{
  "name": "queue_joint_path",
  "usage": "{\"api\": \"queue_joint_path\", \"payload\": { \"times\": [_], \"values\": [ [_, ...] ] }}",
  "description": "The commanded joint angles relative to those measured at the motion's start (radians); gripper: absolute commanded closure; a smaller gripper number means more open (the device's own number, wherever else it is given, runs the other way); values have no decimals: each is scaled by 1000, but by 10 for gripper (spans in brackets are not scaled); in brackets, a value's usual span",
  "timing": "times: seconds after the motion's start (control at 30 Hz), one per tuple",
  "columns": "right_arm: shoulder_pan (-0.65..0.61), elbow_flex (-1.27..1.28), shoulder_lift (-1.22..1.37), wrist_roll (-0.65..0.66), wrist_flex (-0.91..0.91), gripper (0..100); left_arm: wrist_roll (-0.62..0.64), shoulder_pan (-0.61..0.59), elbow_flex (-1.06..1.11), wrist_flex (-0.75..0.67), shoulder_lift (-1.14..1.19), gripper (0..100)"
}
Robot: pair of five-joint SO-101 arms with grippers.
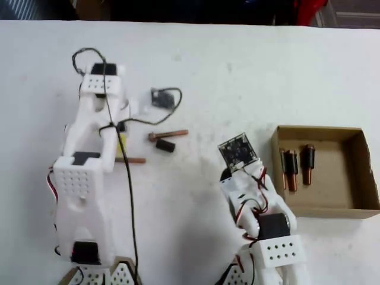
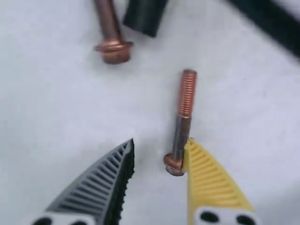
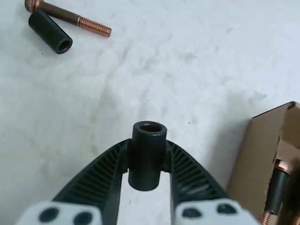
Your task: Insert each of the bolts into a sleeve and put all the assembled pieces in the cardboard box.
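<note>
In the right wrist view my right gripper [image 3: 147, 149] is shut on a black sleeve [image 3: 148, 154], which stands upright with its bore open. My left gripper [image 2: 158, 146] is open just above the table. A copper bolt [image 2: 182, 119] lies between its fingers, its head against the yellow finger [image 2: 202, 173]. In the high view this bolt [image 1: 133, 160] lies beside the left arm. A second bolt [image 1: 169, 135] and a loose black sleeve [image 1: 165, 145] lie side by side mid-table. The cardboard box [image 1: 350, 208] at the right holds several assembled pieces [image 1: 307, 163].
The small black module with a cable [image 1: 161, 98] is the left arm's wrist camera. A black cable [image 1: 129, 196] runs along the left arm. The box wall [image 3: 265, 154] stands close beside my right gripper. The second bolt and the loose sleeve lie between the arms.
</note>
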Motion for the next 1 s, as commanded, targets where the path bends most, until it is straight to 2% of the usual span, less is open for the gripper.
{"api": "queue_joint_path", "payload": {
  "times": [0.0, 0.23, 0.43, 0.67, 0.8, 0.97],
  "values": [
    [8, -9, -5, 12, -25, 978, 210, -5, -149, 21, -24, 808],
    [8, -9, -5, 14, -25, 978, 482, -18, -235, 23, -24, 808],
    [8, -8, -5, 14, -25, 978, 852, -54, -269, 25, -47, 808],
    [8, -8, -5, 14, -25, 978, 1284, -110, -259, 25, -196, 808],
    [8, -8, -5, 14, -25, 978, 1416, -127, -216, 26, -255, 808],
    [8, -8, -5, 14, -25, 978, 1514, -125, -23, 26, -367, 806]
  ]
}}
